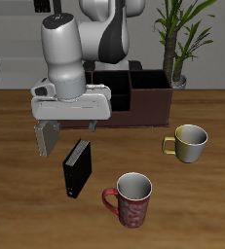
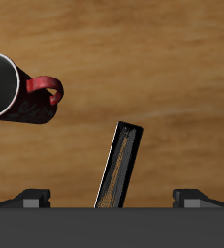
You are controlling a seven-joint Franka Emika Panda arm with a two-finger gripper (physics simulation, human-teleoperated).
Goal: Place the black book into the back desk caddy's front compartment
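Red mug (image 1: 130,200) nearest you, one gold mug (image 1: 188,142) beside. One black book (image 1: 77,167) stands on the table under your gripper (image 1: 65,138), jaws spread wide, empty. Its long axis runs seven-to-one o'clock, between the fingers. One caddy (image 1: 143,95) waits behind, toward seven o'clock in the wrist view.

light: even, bright | shadows: soft, faint on table (image 1: 26,209) | focus: sharp | glare: none

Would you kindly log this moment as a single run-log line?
stage: approach | end effector: open, above black book, not touching | black book: upright on table, ungrasped | back desk caddy: book not yet inside
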